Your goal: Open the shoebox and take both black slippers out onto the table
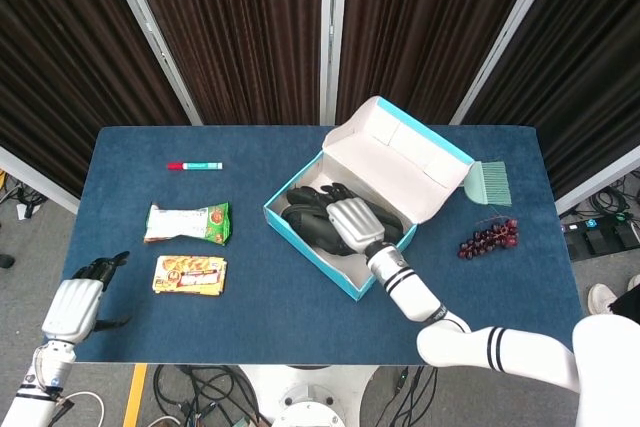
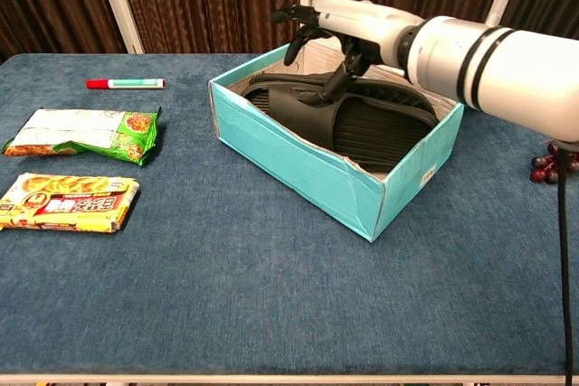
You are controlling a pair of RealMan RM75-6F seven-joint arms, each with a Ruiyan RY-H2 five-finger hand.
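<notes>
One open turquoise cardboard shoebox [image 1: 345, 282] [image 2: 298, 164] sits on the blue-covered table [image 1: 280, 307] [image 2: 271, 296], its white-lined lid [image 1: 405, 152] folded back on the side away from the robot. Inside lie the black rubber slippers [image 1: 305, 222] [image 2: 362, 119]; two overlapping shapes show in the head view, though they cannot be cleanly separated. The right hand [image 1: 350, 222] [image 2: 339, 24] hovers over the box interior, fingers [image 2: 294, 15] spread and curved downward above the slippers; whether any fingertip touches them cannot be told. Nothing is held in it.

Beyond this hand, past the lid, lies one pale green brush [image 1: 489, 183]; towards the table's right edge lies one bunch of dark red grapes [image 1: 488, 238] [image 2: 554, 162].

The left hand [image 1: 72, 309] shows only in the head view, at the near left corner of the table, well apart from the box, fingers loosely parted and holding nothing. Just ahead of it lie two snack packets: one yellow packet [image 1: 190, 274] [image 2: 65, 202] nearer and one green-and-white packet [image 1: 187, 223] [image 2: 86, 133] behind. Farthest from it lies one red-and-green marker pen [image 1: 194, 165] [image 2: 125, 84].
</notes>
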